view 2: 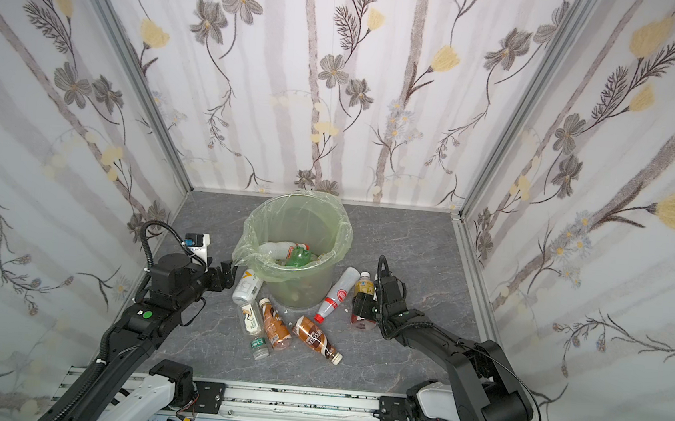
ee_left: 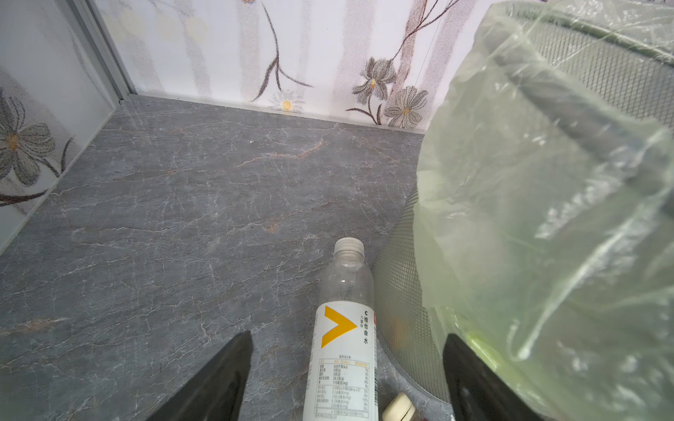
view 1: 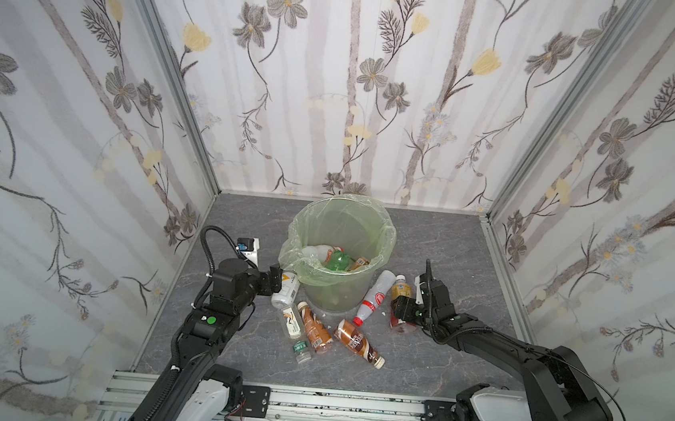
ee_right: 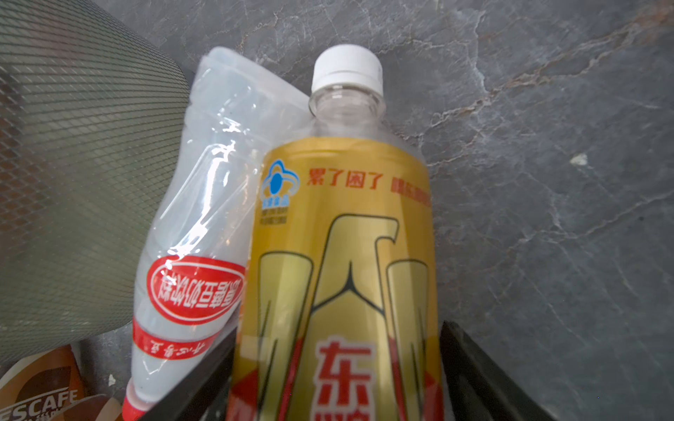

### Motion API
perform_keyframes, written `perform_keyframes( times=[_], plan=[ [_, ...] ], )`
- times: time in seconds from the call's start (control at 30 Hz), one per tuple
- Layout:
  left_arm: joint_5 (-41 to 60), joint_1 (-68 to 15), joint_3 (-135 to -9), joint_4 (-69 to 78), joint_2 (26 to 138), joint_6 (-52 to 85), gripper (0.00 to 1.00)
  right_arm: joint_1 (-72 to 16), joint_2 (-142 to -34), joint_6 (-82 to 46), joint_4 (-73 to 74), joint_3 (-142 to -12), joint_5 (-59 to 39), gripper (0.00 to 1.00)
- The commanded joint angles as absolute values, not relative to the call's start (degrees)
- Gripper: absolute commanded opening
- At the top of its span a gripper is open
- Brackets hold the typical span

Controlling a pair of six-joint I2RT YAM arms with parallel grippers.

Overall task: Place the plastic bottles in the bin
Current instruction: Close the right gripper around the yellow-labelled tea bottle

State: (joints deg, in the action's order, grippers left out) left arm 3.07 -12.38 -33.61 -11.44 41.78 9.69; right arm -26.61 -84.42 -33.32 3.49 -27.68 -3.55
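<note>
We look down on a grey marbled table [view 1: 451, 367] enclosed by flowered walls [view 1: 337, 95]. The bin [view 1: 338, 297], a pale-green bucket lined with a thin green bag, stands mid-table toward the back wall. Inside it we see a green bottle [view 1: 337, 259], a clear bottle [view 1: 317, 251] and an orange-labelled bottle [view 1: 359, 263]. On the left, the left gripper [view 1: 279, 277] hovers beside the bin with its fingers [ee_left: 219, 382] spread apart, gripping nothing. In the left wrist view a white bottle [ee_left: 344, 346] with a yellow chevron lies on the table below that gap, just beside the bin's wall. In front of the bin lie a small white-label bottle [view 1: 290, 320], a tiny green-label bottle [view 1: 301, 351], a brown coffee bottle [view 1: 315, 328] and a second coffee bottle [view 1: 357, 342]. On the right, a clear red-label bottle [view 1: 374, 296] with a red cap lies just beside the bin. Right next to it is a gold-label bottle [ee_right: 339, 237] with a white cap. The right gripper [ee_right: 337, 335] is closing across its middle, one finger on each side. We cannot tell whether this bottle is off the table.
</note>
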Motion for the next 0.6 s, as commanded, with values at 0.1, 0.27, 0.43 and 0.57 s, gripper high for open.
perform_keyframes(
  times=[0.1,0.27,0.43,0.57],
  plan=[
    [2.53,-12.3,-33.31,-11.25,41.88,10.82,0.84,-26.63,-84.8,-31.2,1.67,-28.47,0.26,0.72],
    [2.41,-12.3,-33.29,-11.21,41.83,10.95,0.84,-26.64,-84.53,-30.71,1.02,-28.73,0.22,0.64],
    [2.34,-12.37,-33.2,-11.32,41.66,10.87,0.84,-26.55,-80.08,-29.81,-1.05,-29.77,3.22,0.6],
    [2.21,-12.25,-33.31,-11.29,41.82,10.67,0.84,-26.22,-75.32,-27.77,-5.44,-33.69,7.43,0.59]
  ],
)
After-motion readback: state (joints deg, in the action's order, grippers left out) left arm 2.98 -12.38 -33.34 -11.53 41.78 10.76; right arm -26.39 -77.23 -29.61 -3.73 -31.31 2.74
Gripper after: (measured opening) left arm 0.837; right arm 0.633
